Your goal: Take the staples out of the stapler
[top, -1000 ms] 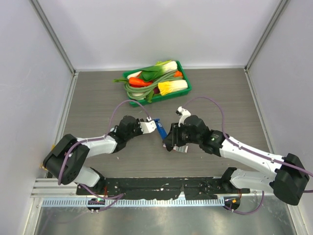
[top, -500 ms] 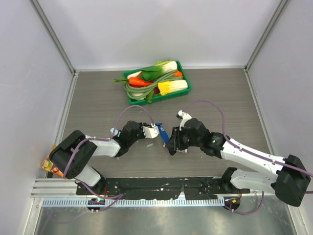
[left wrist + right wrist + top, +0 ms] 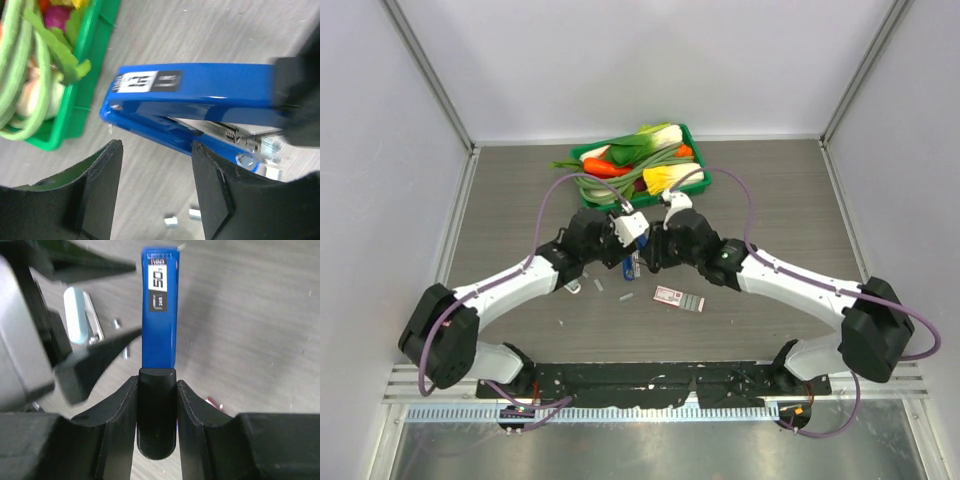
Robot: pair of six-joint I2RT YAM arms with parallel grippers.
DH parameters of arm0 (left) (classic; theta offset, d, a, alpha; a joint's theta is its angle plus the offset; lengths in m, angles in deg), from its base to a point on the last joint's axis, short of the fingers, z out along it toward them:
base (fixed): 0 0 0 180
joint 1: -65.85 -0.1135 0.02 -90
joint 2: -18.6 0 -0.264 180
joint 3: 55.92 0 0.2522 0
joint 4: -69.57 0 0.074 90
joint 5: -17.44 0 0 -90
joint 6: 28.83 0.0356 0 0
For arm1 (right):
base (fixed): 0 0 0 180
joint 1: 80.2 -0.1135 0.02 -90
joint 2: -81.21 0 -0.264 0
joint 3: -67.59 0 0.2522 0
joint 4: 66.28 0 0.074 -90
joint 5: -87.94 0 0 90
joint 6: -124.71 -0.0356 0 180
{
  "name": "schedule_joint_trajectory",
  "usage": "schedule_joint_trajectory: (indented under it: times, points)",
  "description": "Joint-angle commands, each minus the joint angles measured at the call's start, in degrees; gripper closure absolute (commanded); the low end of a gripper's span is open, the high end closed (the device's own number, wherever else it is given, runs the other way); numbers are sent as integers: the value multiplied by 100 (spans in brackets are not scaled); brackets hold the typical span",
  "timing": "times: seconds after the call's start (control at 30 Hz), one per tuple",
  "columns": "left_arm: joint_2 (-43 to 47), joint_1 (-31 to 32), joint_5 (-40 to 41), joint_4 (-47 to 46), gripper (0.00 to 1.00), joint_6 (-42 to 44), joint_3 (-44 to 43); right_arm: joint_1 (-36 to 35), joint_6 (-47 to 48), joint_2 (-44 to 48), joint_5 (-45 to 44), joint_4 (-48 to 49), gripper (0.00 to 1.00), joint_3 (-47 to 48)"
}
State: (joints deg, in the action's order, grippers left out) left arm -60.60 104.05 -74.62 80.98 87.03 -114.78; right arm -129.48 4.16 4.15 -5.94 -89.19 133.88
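Top view, dark blue stapler (image 3: 632, 262) near table centre, short silvery staples (image 3: 626, 296) at its 6 o'clock, left wrist view, white-labelled blue body, left gripper (image 3: 157, 150) spread, empty, at its 6 o'clock, right wrist view, right gripper (image 3: 157, 386) pinching its black rear end

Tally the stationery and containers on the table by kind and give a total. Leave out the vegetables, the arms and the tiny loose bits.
blue stapler: 1
green tray: 1
red-and-white box: 1
pale teal oblong thing: 1
Total: 4
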Motion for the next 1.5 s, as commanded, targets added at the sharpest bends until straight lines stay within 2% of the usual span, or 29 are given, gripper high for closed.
schedule_joint_trajectory:
  times: [0.0,0.07,0.27,0.47,0.63,0.9,1.1,1.17,1.2,1.27,1.3,1.4,1.47]
  points:
    - [334,-355,-1137,1245,38,-846,-279,111,548,-379,-245,783,99,995]
    - [431,-619,-1365,1368,36,-1100,-324,120,725,-555,-236,730,99,1319]
    - [651,-2252,-2657,1571,32,-1935,-579,129,1524,-1487,176,89,99,2269]
    - [1038,-2562,-2904,1974,28,-1805,-342,120,1964,-2173,581,-35,99,2516]
    - [1091,-3081,-3677,2483,27,-1727,-412,-38,2333,-2638,608,-175,99,2875]
    - [1064,-3116,-3986,2784,25,-1383,-341,-223,2781,-3280,458,-35,99,3298]
    - [1170,-3116,-3959,2520,26,-1470,-148,-302,2852,-3544,197,237,98,3281]
    - [1135,-3116,-3959,2520,26,-1523,-157,-302,2817,-3544,98,334,88,3202]
    - [1117,-3116,-3977,2511,26,-1593,-148,-311,2791,-3527,-24,448,75,3150]
    - [1056,-3116,-3960,2459,26,-1646,-113,-328,2747,-3396,-165,563,66,2939]
    - [1030,-3116,-3942,2389,26,-1716,-95,-328,2721,-3308,-253,702,55,2851]
    - [889,-3116,-3837,2309,27,-1813,-113,-355,2668,-2948,-622,880,42,2491]
    - [810,-3116,-3775,2300,27,-1831,-148,-442,2642,-2633,-964,1160,39,2218]
